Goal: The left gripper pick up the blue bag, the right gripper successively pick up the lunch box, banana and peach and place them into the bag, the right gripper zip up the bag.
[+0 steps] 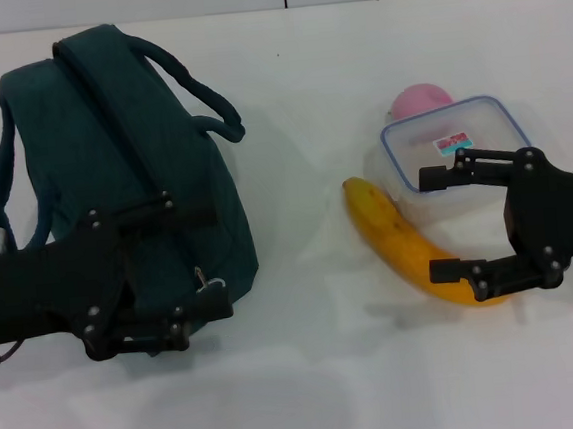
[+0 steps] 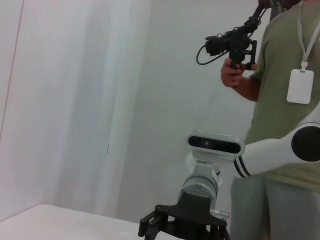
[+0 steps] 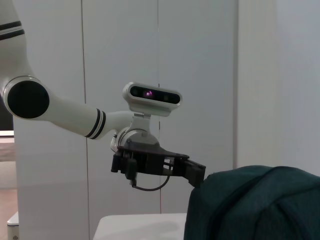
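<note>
Left gripper (image 1: 205,262) over blue bag (image 1: 131,158), fingers spread.

The blue bag (image 1: 126,163) lay at the bench's (image 1: 320,372) left; right of it the banana (image 1: 399,240), then the lunch box (image 1: 451,145), the peach (image 1: 419,99) behind.

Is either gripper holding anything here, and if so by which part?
Nothing is held. The left gripper hangs open over the blue bag; the right gripper is open above the banana and lunch box.
</note>
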You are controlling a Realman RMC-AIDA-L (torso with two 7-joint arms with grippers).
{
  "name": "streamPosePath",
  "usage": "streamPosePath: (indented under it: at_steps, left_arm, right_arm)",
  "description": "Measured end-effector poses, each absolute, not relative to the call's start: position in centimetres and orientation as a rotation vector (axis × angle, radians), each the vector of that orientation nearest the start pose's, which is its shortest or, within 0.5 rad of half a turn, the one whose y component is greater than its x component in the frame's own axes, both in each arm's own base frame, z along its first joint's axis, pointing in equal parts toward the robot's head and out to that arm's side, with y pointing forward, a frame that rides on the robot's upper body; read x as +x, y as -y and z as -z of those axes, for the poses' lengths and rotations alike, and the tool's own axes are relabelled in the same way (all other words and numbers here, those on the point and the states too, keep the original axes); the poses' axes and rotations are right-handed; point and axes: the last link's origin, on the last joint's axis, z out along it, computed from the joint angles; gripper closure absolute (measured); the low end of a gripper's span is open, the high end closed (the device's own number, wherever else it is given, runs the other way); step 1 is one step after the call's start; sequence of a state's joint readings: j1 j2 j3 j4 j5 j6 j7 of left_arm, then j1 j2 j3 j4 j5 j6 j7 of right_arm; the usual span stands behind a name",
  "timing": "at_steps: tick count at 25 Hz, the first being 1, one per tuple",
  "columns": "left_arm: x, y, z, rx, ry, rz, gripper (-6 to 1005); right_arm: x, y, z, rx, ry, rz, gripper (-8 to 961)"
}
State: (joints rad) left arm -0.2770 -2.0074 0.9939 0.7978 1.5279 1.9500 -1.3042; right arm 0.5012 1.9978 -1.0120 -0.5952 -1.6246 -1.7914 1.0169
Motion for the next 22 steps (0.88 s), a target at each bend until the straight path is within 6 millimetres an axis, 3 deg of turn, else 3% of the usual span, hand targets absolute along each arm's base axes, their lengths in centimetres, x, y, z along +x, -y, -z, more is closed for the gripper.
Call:
streamPosePath:
  at_steps: [14,21,22]
  left_arm:
    - [-25.1,-24.5,-4.4,-2.812,0.321,1.216,146]
    - [-25.9,-24.8,-7.0,-2.633,0.366,1.302,156]
    - [-26.2,-25.4,-8.2,-2.55,0.41,1.319,157]
  right_arm:
    - [22.9,-30.1,-1.6,-2.868,0.003,-1.024,99]
    - [23.2,-30.0,-1.6,-2.854,-0.016,-1.033,98]
    - [23.1,-30.0,-1.5,-2.851,-0.014,-1.038,98]
